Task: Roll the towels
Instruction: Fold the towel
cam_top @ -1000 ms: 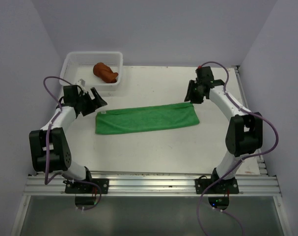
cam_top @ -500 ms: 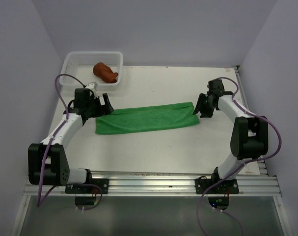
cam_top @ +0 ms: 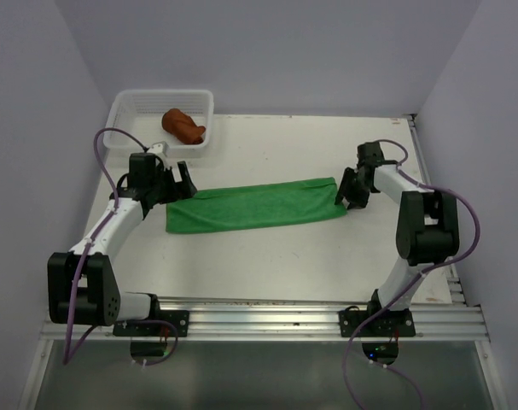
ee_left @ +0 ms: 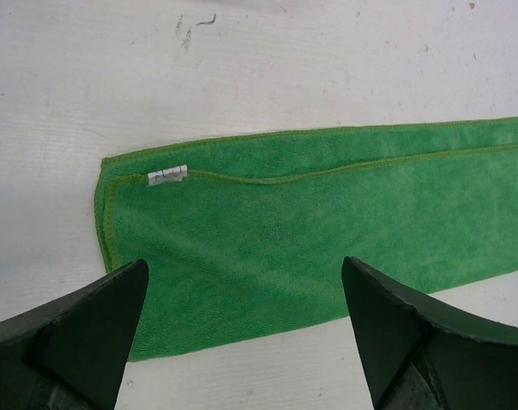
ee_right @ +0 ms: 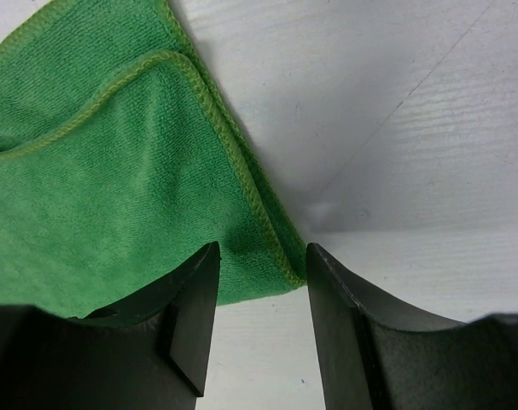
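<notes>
Towel (cam_top: 254, 205) in green lies flat, its left end beneath the wide-open left gripper (ee_left: 241, 290), its near right corner between the parted jaws of the right gripper (ee_right: 260, 265).

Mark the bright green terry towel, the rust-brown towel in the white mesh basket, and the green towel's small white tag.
Bright green terry towel (cam_top: 254, 205): top external view, its middle.
Rust-brown towel (cam_top: 183, 125): top external view, bundle's centre.
Small white tag (ee_left: 166, 175): left wrist view, tag's centre.
</notes>
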Controlling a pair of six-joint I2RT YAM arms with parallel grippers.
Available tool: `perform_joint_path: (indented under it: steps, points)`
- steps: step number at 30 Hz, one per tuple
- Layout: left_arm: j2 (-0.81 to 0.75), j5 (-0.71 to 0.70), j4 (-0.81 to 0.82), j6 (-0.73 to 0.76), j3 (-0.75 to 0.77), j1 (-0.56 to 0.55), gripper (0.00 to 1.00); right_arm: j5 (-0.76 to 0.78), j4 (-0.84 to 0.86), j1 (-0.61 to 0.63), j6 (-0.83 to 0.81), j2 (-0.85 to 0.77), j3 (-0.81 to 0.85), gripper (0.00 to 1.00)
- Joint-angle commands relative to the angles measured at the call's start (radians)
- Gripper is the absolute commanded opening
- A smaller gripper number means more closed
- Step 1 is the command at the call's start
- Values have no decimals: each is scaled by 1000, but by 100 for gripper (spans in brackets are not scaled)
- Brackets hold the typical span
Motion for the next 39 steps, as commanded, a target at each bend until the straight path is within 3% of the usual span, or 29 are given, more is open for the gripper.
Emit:
perform_joint_path:
  steps: [1, 5, 13, 26, 30, 39]
  points:
    - [-8, -6, 9, 23, 6, -4, 100, 30, 31, 1, -12, 23, 6, 49]
    - [-9, -4, 9, 21, 6, -3, 100, 38, 39, 9, -10, 49, 3, 47]
    - [-28, -101, -23, 10, 15, -3, 100, 230, -10, 110, -36, 61, 5, 46]
    - [-54, -116, -23, 3, 12, -3, 100, 296, -39, 109, -18, 77, -37, 12]
    - [-54, -115, -23, 0, 12, -4, 100, 294, -81, 43, 5, 40, -46, 0]
    - [-52, -60, -12, -10, 7, -4, 100, 421, -213, -77, 16, -121, -20, 0]
